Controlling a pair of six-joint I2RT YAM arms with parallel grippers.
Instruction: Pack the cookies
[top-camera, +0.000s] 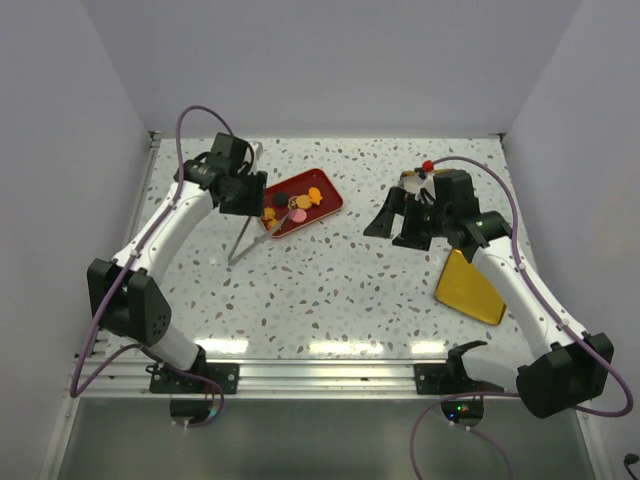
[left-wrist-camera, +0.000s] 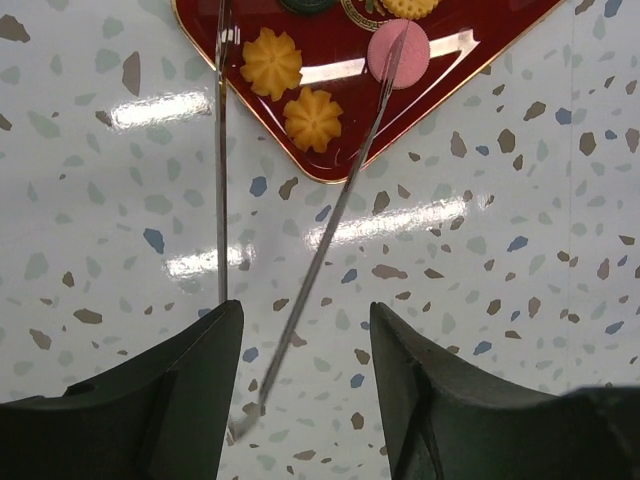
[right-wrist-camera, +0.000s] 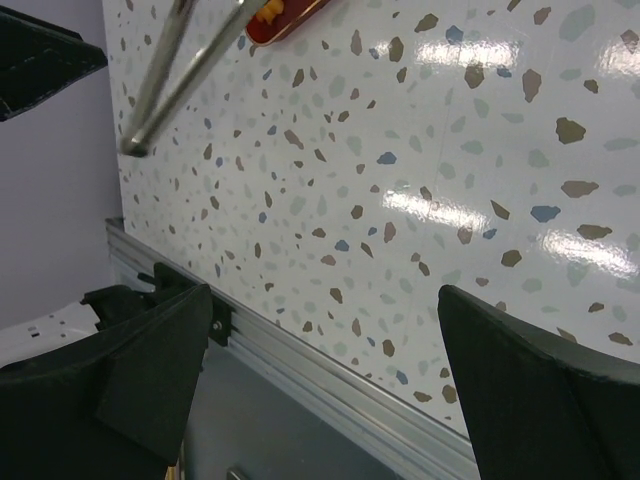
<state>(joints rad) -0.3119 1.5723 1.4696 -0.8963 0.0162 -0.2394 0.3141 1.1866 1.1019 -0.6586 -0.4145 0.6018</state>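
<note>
The cookies lie on a red tray (top-camera: 325, 205): orange ones (top-camera: 313, 193), a dark one (top-camera: 268, 201) and a pink one (top-camera: 297, 215). The left wrist view shows two orange flower-shaped cookies (left-wrist-camera: 271, 63) and the pink cookie (left-wrist-camera: 398, 52) on the tray's near corner (left-wrist-camera: 330, 170). Metal tongs (top-camera: 248, 240) are in mid-air with their tips over the tray; one arm crosses the pink cookie. My left gripper (top-camera: 243, 203) hovers above the tongs, open, its fingers either side of the tongs' hinge end (left-wrist-camera: 240, 425). My right gripper (top-camera: 393, 228) is open and empty, right of the tray.
A yellow-gold tray (top-camera: 470, 288) lies at the right beside my right arm. A mostly hidden tan-edged thing with something white lies behind the right wrist. The right wrist view shows the table's aluminium front rail (right-wrist-camera: 330, 370) and the tongs (right-wrist-camera: 165, 75).
</note>
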